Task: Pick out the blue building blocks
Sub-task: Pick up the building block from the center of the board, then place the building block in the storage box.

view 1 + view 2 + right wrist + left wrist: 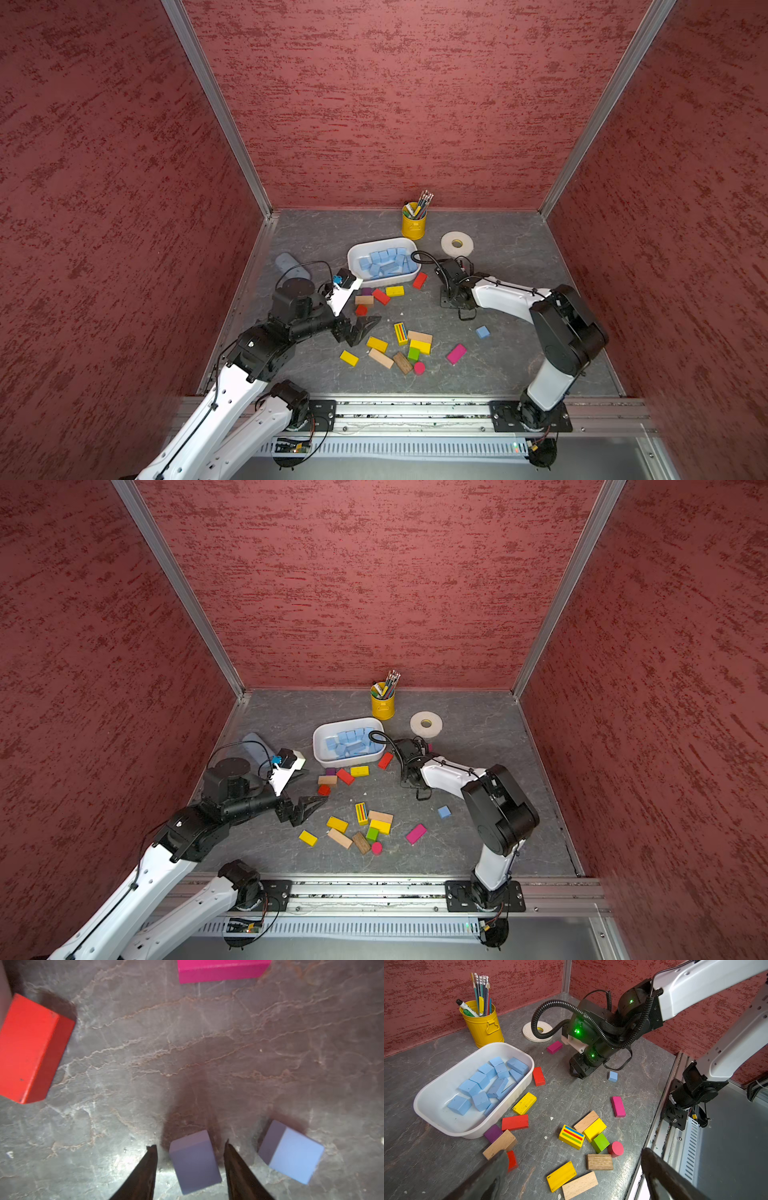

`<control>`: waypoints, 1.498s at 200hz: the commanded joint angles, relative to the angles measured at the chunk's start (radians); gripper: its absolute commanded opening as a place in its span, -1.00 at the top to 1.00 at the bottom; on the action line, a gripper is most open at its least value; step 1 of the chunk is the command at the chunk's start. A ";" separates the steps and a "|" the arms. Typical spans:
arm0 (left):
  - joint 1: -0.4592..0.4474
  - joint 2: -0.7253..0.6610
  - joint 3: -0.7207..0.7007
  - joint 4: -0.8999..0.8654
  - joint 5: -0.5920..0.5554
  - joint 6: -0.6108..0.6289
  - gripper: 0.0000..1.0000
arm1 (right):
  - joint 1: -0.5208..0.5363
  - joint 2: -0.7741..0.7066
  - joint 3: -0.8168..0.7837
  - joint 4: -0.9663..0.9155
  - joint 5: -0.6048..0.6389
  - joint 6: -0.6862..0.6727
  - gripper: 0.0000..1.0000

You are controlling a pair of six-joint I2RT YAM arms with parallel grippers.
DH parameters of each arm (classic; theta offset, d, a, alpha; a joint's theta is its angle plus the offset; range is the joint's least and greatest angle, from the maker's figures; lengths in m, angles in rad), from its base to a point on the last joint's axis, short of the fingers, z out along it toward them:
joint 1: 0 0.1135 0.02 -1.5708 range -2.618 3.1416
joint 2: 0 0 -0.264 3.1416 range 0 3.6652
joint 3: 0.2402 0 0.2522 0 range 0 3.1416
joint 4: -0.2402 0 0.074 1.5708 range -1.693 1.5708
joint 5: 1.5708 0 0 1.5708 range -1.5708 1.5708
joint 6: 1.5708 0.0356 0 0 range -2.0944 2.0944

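Right wrist view shows the right gripper [189,1145] low over the desk [187,1043], with its two dark fingers [145,1172] standing on both sides of a small blue cube [195,1163]. The jaws are partly open. A thin strip of desk is visible between each finger and the cube, so nothing is gripped. The cube is pale blue and matt, with sharp edges, and it rests flat on the grey surface.

A second blue cube [291,1152] of the same kind lies just beside it, apart from the fingers. In a top view the second blue cube [482,331] sits in the right half of the desk, nearer the front edge than the far one.

The other blue blocks [386,262], cubes and some longer pieces, lie piled in the white tray [354,253] near the middle of the far edge. The left gripper [367,327] hangs over the left half of the desk with jaws fully spread and holds nothing.
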 commanded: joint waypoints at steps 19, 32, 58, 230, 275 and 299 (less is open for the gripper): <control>0.004 -0.001 -0.001 0.026 0.009 0.014 -0.99 | -0.007 0.015 -0.009 0.019 -0.007 0.007 0.13; 0.004 -0.001 -0.001 0.026 0.009 0.014 -0.99 | -0.007 0.015 -0.009 0.019 -0.007 0.006 0.21; 0.004 -0.001 0.000 0.025 0.009 0.014 -0.99 | -0.009 0.017 -0.008 0.019 -0.007 0.007 0.31; 0.004 -0.003 -0.001 0.024 0.006 0.014 -0.99 | -0.008 -0.014 0.185 -0.024 -0.061 0.004 0.61; 0.004 -0.004 -0.001 0.024 0.005 0.014 -1.00 | -0.006 0.034 0.302 -0.035 -0.105 -0.004 0.61; 0.004 -0.004 0.000 0.022 0.003 0.015 -0.99 | -0.004 0.067 0.368 -0.035 -0.136 -0.005 0.62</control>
